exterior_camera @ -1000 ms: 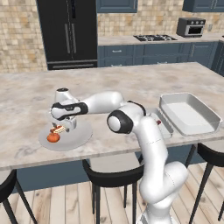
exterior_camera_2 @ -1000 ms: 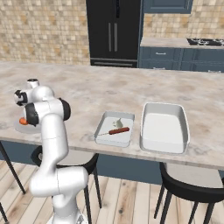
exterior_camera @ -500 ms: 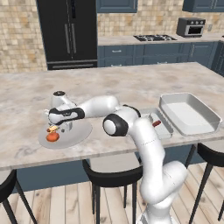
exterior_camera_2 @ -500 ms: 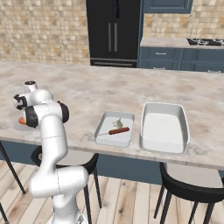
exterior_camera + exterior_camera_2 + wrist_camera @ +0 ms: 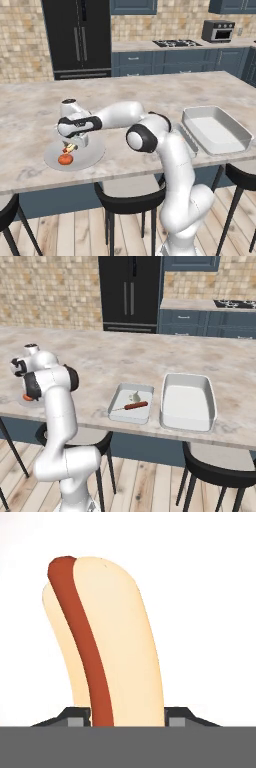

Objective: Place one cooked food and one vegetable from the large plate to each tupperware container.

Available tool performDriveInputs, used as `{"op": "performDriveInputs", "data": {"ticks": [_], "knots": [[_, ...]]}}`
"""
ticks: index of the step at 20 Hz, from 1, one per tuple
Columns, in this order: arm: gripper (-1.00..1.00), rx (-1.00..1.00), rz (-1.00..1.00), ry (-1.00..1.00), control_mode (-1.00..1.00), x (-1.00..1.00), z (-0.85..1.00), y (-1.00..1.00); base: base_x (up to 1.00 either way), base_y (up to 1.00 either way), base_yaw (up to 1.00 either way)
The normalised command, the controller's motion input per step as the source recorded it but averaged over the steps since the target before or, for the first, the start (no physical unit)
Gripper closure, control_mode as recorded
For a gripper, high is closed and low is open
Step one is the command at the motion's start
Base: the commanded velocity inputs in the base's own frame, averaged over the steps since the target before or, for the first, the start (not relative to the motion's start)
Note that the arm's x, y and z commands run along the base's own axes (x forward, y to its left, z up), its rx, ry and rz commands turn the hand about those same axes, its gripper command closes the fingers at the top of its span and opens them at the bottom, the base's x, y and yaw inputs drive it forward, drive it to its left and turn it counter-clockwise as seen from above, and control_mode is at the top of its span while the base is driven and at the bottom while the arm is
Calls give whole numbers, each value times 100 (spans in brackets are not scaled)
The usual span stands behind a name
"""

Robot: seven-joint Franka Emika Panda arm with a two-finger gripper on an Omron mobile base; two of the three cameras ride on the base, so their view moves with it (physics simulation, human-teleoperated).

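Hand view: I saw my pincer (image 5: 127, 717) closed narrowly around the hot dog (image 5: 102, 642), its bun running toward 12 o'clock over the large plate (image 5: 210, 612).

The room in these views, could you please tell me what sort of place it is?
A rendered home kitchen, it seems: a marble-topped island counter with bar stools, a tall black fridge, and a stovetop on blue cabinets behind.
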Motion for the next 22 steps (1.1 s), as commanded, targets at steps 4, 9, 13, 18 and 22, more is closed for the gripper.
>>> {"op": "performDriveInputs", "data": {"ticks": [4,9,13,18,22], "knots": [[100,4,0,-18,-100,-97,60,-100,0,0,0],[100,5,0,-9,-100,-82,77,-100,0,0,0],[100,3,0,2,-100,-18,82,-100,0,0,0],[100,0,0,7,-100,-4,85,-100,0,0,0],[100,0,0,12,-100,0,45,-100,0,0,0]]}}
